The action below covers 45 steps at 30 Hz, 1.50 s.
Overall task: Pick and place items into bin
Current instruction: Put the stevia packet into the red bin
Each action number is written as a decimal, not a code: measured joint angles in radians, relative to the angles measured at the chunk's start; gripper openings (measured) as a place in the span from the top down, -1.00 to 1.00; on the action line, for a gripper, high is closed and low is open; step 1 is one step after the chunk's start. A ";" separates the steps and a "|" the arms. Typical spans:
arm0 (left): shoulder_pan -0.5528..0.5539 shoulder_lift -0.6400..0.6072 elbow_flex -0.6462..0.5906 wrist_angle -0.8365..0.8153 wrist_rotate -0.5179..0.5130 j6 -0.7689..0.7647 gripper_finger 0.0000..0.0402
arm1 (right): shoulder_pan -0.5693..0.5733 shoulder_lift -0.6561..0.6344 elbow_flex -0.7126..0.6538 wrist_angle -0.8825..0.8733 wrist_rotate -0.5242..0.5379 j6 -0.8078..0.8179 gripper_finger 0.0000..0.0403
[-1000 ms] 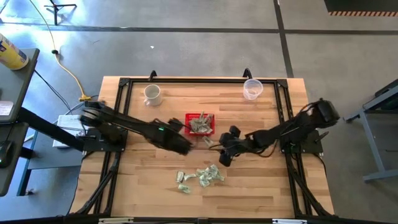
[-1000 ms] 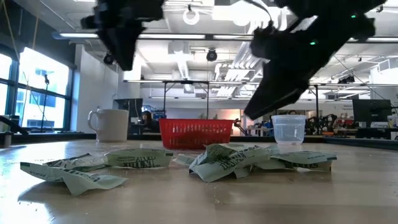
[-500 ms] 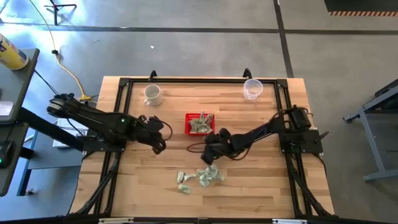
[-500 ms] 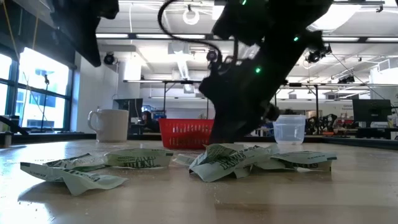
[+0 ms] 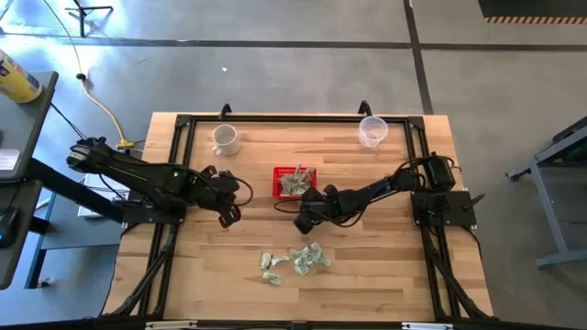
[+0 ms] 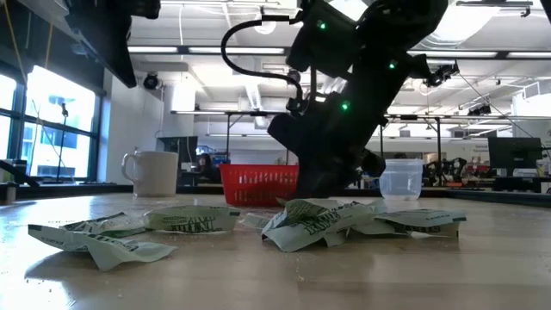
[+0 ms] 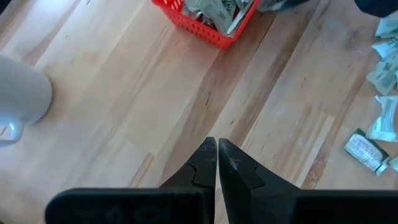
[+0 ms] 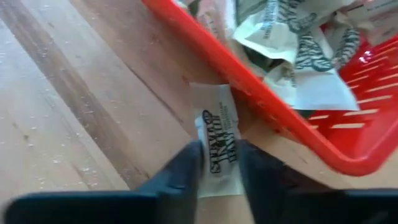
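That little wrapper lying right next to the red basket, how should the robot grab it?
Pinch the wrapper across its narrow width, coming straight down. It lies flat on the table against the red basket wall, so a sideways approach would hit the basket. The right gripper straddles it already.

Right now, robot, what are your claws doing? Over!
Right gripper closing around one wrapper on the table beside the red basket. Left gripper shut, empty, waiting over bare wood. More wrappers loose on the table. Nothing blocking.
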 joint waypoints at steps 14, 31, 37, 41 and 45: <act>0.000 0.000 0.000 0.027 -0.016 -0.008 0.75 | 0.028 -0.026 0.143 -0.045 -0.220 -0.056 0.96; -0.063 0.000 0.000 0.024 0.058 -0.084 0.75 | -0.177 -0.034 0.425 -0.444 -0.030 -0.294 0.96; -0.139 0.000 0.000 0.003 0.016 -0.166 0.75 | -0.251 -0.021 0.426 -0.393 -0.186 -0.337 0.88; -0.168 0.000 0.000 -0.044 -0.016 -0.230 0.75 | -0.255 -0.010 0.426 -0.413 -0.186 -0.321 0.65; -0.178 0.001 0.000 -0.062 -0.023 -0.253 0.75 | -0.256 -0.010 0.426 -0.453 -0.092 -0.285 0.47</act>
